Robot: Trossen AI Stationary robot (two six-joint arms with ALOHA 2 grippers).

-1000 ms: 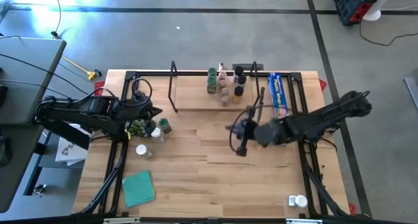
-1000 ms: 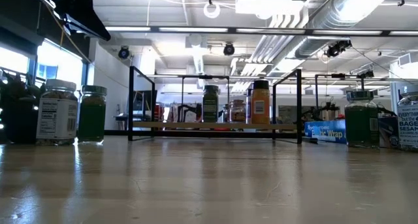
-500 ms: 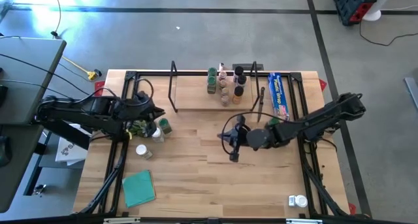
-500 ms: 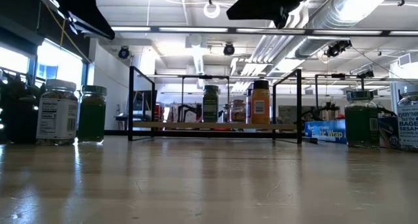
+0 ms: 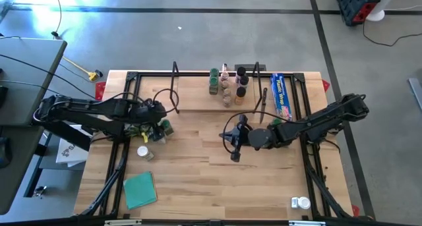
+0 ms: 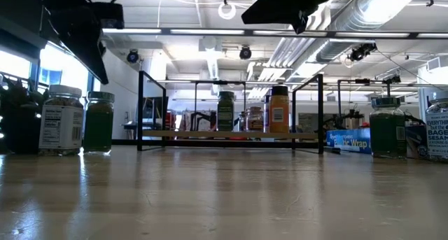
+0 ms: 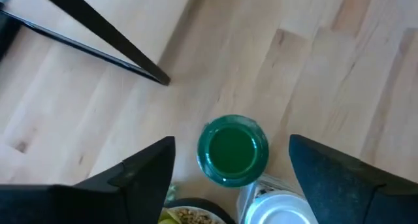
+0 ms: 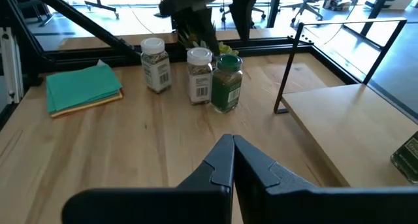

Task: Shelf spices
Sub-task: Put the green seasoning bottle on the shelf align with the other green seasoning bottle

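Observation:
Two spice jars stand upright in a cluster at the table's left: a green-lidded jar (image 7: 233, 150) and a white-lidded one (image 7: 274, 208), beside a dark-rimmed plant pot. My left gripper (image 5: 159, 118) hangs over them, open, one finger on either side of the green lid, touching nothing. Several more jars (image 5: 227, 84) stand on the shelf's wooden board (image 5: 198, 97) at the far edge. One white-lidded jar (image 5: 143, 151) stands on the table in front of the cluster. My right gripper (image 5: 233, 145) is shut and empty above the table's middle.
A blue wrap box (image 5: 281, 94) lies to the right of the shelf. A teal square (image 5: 140, 188) lies near the front left, and a lone jar (image 5: 301, 202) stands at the front right. The shelf's black end frame (image 7: 104, 38) rises just beyond the cluster.
My left gripper has gone a little toward the table's right edge and down over the jar cluster. My right gripper has shifted toward the table's left, staying shut, then held still. The jars have not moved.

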